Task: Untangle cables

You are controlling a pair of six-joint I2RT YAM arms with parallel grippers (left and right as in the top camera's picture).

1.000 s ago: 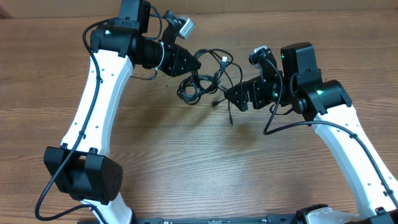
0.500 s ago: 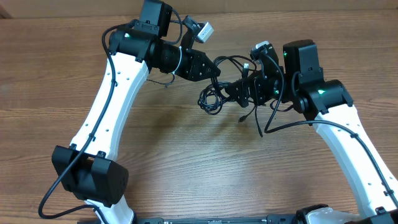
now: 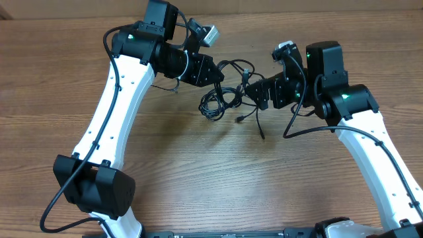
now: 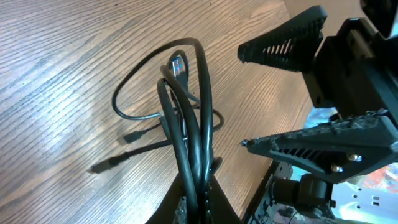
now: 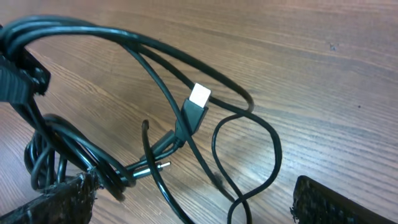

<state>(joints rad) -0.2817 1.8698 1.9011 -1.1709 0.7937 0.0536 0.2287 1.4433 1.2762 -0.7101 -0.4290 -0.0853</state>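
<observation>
your left claw (image 4: 194,202) clamps the cables (image 3: 221,99), which hang in the air between both claws; your right claw (image 5: 196,186) gapes apart. pull the wrong strand and the loops could cinch tighter.

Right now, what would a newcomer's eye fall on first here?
A tangle of black cables is bunched between the two arms above the wooden table, pinched in the shut jaws of the left arm. Facing it from the right, the jaws of the right arm stand wide open. A silvery-tipped plug juts up amid the loops.
</observation>
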